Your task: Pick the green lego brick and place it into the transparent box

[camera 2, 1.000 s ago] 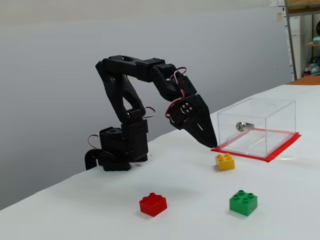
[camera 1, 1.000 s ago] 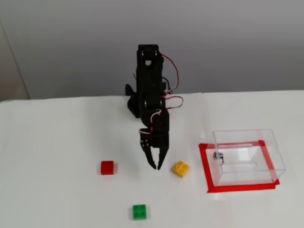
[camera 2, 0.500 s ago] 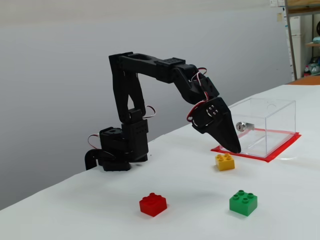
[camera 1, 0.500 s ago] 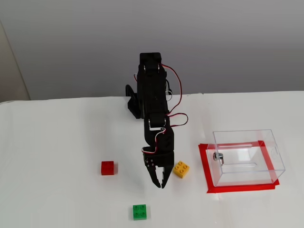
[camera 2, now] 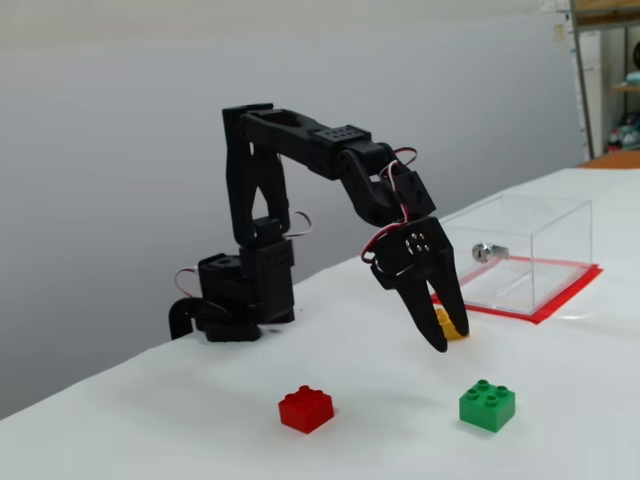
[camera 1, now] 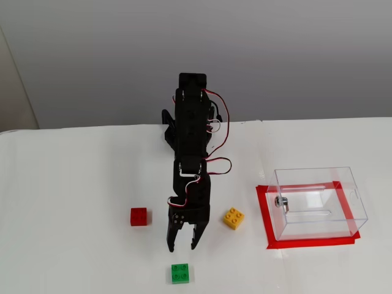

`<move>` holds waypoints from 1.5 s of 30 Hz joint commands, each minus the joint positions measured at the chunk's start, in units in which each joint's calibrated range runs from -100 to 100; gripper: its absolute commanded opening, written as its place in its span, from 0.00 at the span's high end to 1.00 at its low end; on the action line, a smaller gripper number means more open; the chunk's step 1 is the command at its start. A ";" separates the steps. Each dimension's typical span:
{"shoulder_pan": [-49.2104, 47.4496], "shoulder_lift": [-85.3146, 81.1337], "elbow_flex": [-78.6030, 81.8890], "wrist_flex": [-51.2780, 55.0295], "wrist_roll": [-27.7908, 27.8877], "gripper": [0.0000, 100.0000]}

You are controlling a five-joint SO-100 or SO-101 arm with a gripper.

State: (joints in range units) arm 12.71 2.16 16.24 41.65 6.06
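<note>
Nearest the cameras, one green lego brick (camera 1: 180, 273) (camera 2: 487, 405) lies alone on the white surface (camera 1: 73, 245), studs up. It is square, so it has no long axis; in the high fixed view its sides run nearly level with the picture's edges, while the low fixed view shows it corner-on. Above and just behind it hangs the black arm's pincer (camera 1: 182, 247) (camera 2: 448, 339), released, its two fingers spread and pointing down, grasping nothing. The low fixed view makes clear the tips hang in the air, off the surface; the high view does not show that height. One red brick (camera 1: 139, 216) (camera 2: 306, 408) lies to the left in both fixed views. One yellow brick (camera 1: 233, 218) (camera 2: 450, 325) lies to the right of the pincer, whole from above but half hidden behind a finger from the side. Farther right stands one transparent box (camera 1: 318, 202) (camera 2: 525, 250), a small metal fitting on its wall, set within a red tape frame (camera 1: 264, 220). The arm's base (camera 2: 235, 295) stands at the far edge.
</note>
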 commanded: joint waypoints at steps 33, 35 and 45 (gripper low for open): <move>-3.21 17.23 -18.05 -0.57 1.30 0.54; -3.06 18.59 -18.50 -0.57 1.30 0.54; -2.92 24.28 -22.75 -0.57 1.30 0.54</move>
State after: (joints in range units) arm 9.29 26.43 -3.27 41.65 7.23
